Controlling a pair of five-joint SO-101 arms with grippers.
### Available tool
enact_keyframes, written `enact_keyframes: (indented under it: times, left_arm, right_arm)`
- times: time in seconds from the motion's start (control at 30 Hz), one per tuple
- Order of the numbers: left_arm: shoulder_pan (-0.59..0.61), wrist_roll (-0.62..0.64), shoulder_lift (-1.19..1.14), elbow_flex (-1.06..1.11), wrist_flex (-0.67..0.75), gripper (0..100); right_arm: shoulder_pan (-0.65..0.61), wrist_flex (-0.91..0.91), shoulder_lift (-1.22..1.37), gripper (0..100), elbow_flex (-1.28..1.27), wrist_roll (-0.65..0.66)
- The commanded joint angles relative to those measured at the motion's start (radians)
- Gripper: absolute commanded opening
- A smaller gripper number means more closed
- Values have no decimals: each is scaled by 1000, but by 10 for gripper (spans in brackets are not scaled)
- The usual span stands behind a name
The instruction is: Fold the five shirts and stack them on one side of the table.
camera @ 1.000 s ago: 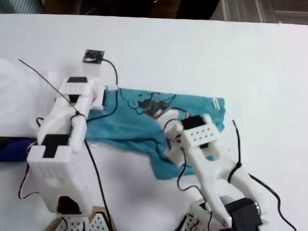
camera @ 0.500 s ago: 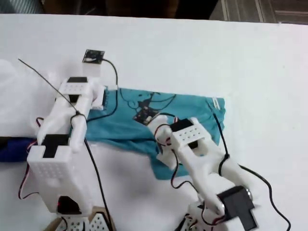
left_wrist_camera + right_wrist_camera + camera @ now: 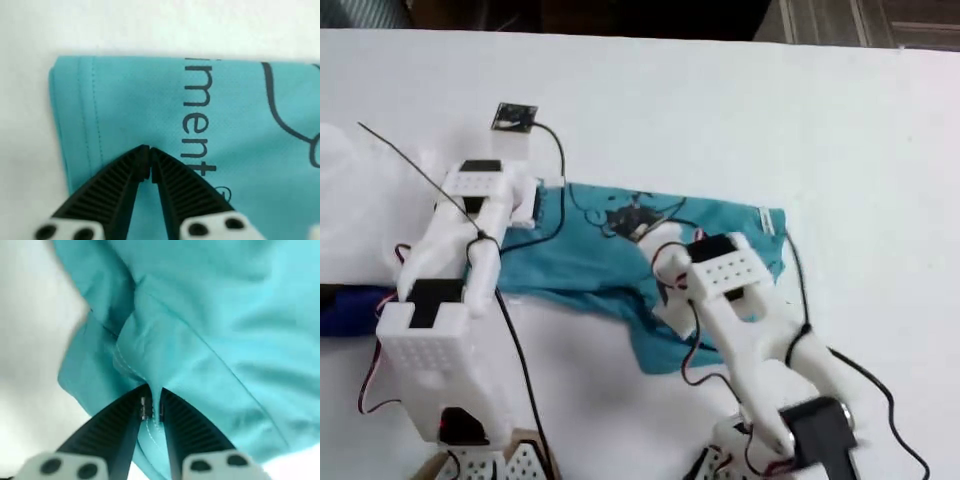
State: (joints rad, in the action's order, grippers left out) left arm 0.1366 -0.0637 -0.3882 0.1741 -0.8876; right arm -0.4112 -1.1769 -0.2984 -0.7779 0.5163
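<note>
A teal shirt (image 3: 590, 265) with dark print lies partly folded across the middle of the white table (image 3: 840, 130). My left gripper (image 3: 540, 205) is at the shirt's left end. In the left wrist view the left gripper (image 3: 149, 162) is shut, its tips resting on flat teal shirt cloth (image 3: 225, 110) near the hemmed corner. My right gripper (image 3: 668, 300) is over the shirt's near flap. In the right wrist view the right gripper (image 3: 150, 407) is shut on a raised, seamed fold of the teal shirt (image 3: 210, 315).
White cloth (image 3: 345, 200) lies at the table's left edge, with a dark blue garment (image 3: 345, 310) in front of it. A small black module (image 3: 515, 117) on a cable sits behind the left arm. The far and right parts of the table are bare.
The right arm swung left, then back to the right, staying on the shirt's near flap, which shifted slightly. The left arm has not moved.
</note>
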Motion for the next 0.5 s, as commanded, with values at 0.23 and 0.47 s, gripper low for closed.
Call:
enact_keyframes:
  times: [0.23, 0.47]
  left_arm:
    - [-8, 6, -2, -31, 25, 39]
    - [-8, 6, -2, -31, 25, 39]
  right_arm:
    - [15, -168, -213, 18, 34, 9]
    - [-79, -209, -206, 18, 31, 9]
